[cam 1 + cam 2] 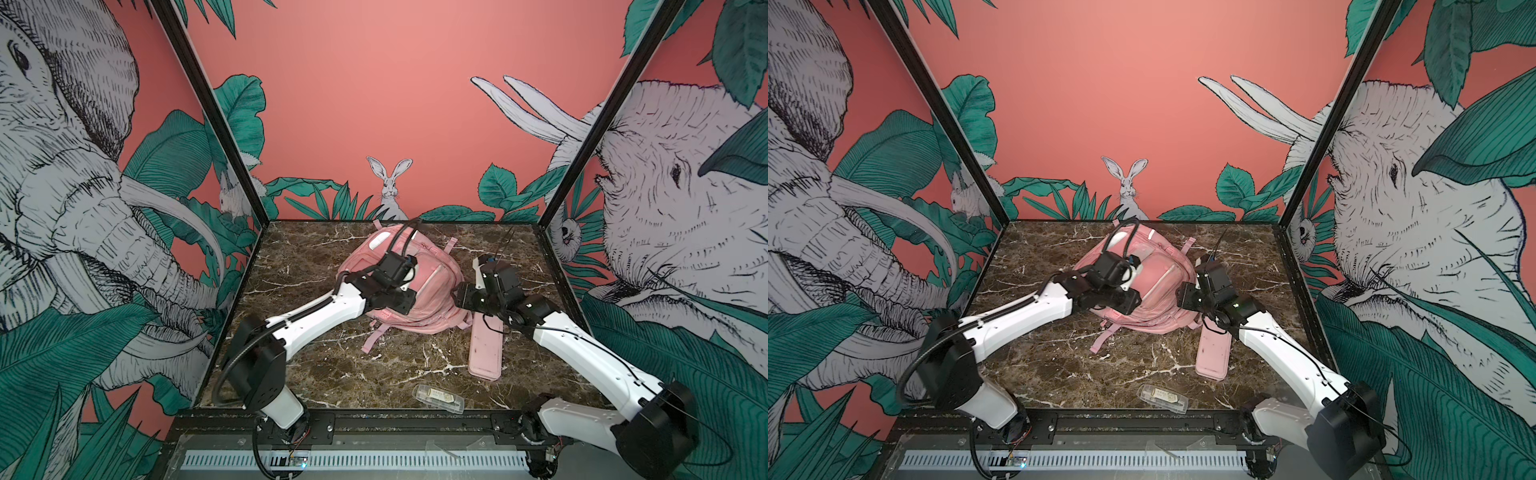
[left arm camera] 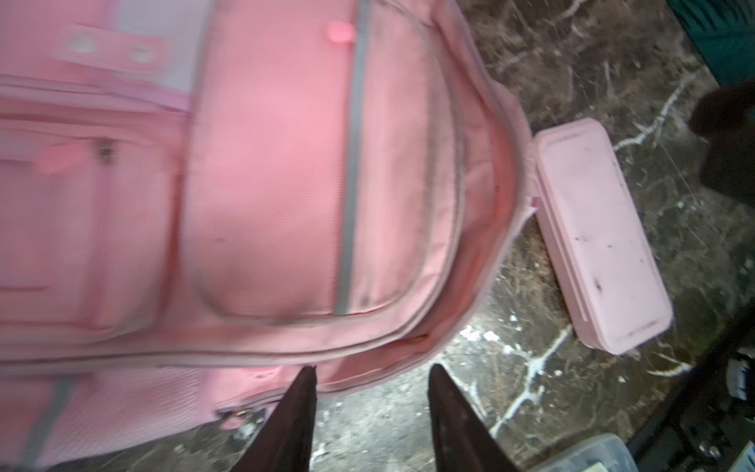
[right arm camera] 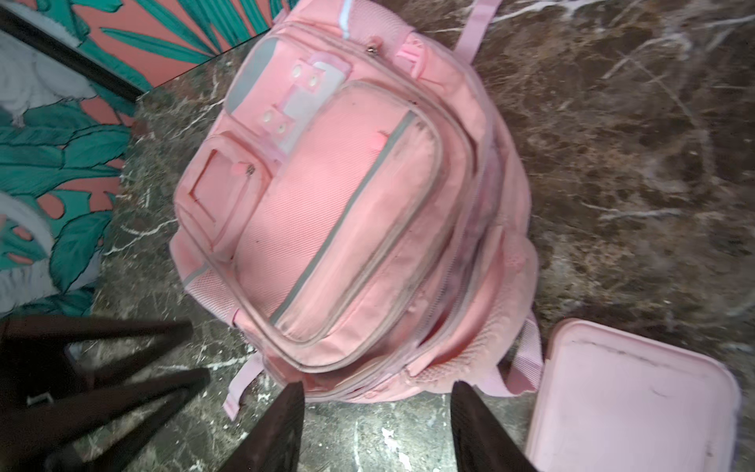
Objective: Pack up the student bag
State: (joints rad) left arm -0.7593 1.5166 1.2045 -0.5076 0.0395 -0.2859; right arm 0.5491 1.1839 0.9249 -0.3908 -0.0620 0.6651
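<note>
Top views: high at the front, facing down across the worktop [image 1: 332, 374].
Wrist views: close behind own fingers [image 2: 300, 412], sharing the student bag [image 3: 327, 204].

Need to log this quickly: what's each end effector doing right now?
Left end effector: open, holding nothing.
Right end effector: open, holding nothing.
</note>
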